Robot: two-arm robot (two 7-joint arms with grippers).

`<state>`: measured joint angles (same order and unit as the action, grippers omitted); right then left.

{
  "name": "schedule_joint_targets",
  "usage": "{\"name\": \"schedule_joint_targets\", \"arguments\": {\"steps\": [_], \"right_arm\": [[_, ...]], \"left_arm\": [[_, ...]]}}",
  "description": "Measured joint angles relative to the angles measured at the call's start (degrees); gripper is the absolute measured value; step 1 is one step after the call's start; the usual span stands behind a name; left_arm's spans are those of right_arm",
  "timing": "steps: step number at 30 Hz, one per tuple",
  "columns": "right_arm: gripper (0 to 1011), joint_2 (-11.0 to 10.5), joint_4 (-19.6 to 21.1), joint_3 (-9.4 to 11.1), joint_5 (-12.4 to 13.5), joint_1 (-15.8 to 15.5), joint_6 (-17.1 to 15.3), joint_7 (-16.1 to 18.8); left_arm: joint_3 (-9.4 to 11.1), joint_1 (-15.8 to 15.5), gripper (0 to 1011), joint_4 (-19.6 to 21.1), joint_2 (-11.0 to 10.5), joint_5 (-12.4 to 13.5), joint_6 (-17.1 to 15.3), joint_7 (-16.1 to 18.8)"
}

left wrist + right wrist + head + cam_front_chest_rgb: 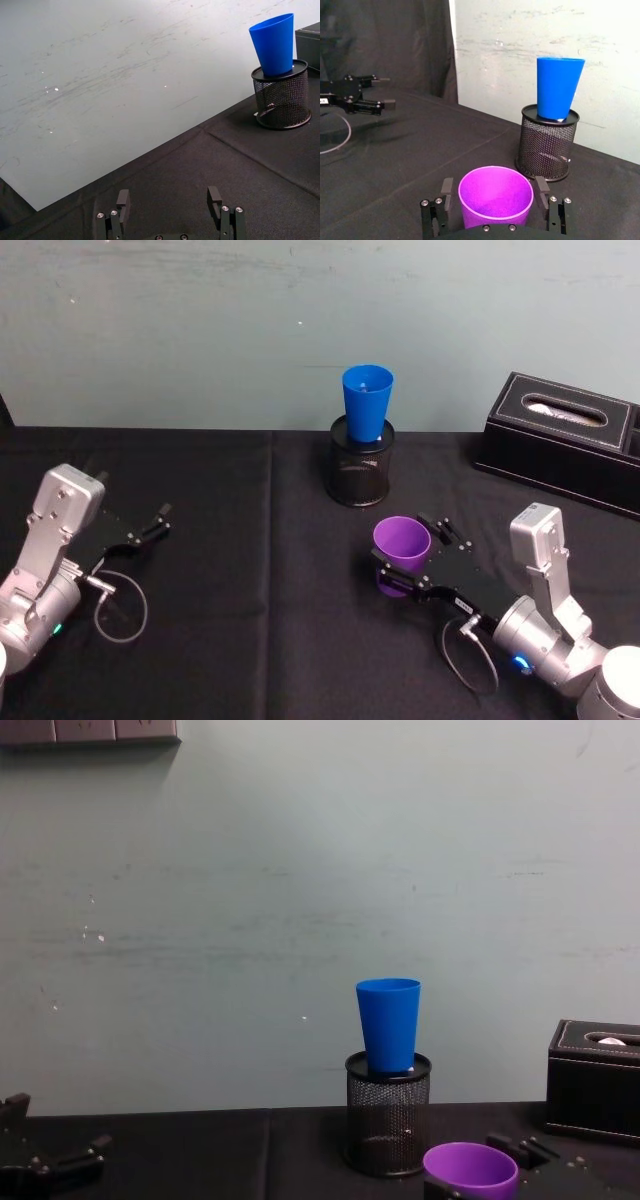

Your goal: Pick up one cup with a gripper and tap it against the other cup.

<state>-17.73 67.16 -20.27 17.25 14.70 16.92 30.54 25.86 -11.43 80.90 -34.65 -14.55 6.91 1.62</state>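
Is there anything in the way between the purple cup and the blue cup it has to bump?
Nothing visible lies between them. The purple cup sits between the right gripper's fingers, and only bare black tablecloth separates it from the blue cup. That cup stands raised on top of the mesh pen holder, so the tap must land above the holder's rim.

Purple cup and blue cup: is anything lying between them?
Just bare black tablecloth between the purple cup and the mesh pen holder carrying the blue cup, per the head view.

The head view looks down on the table [250, 540] from above. The chest view looks low across it at the wall. Both share the blue cup [367, 400] on the mesh holder [388, 1115].
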Motion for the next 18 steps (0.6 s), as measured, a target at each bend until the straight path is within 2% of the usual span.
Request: {"name": "schedule_joint_targets", "arguments": {"steps": [18], "right_arm": [[1003,0.17,0.78,1.08,4.24,-0.67,4.07,3.35]], "left_arm": [[0.0,0.0,1011,0.0,0.0,0.0,0.0,0.0]]}}
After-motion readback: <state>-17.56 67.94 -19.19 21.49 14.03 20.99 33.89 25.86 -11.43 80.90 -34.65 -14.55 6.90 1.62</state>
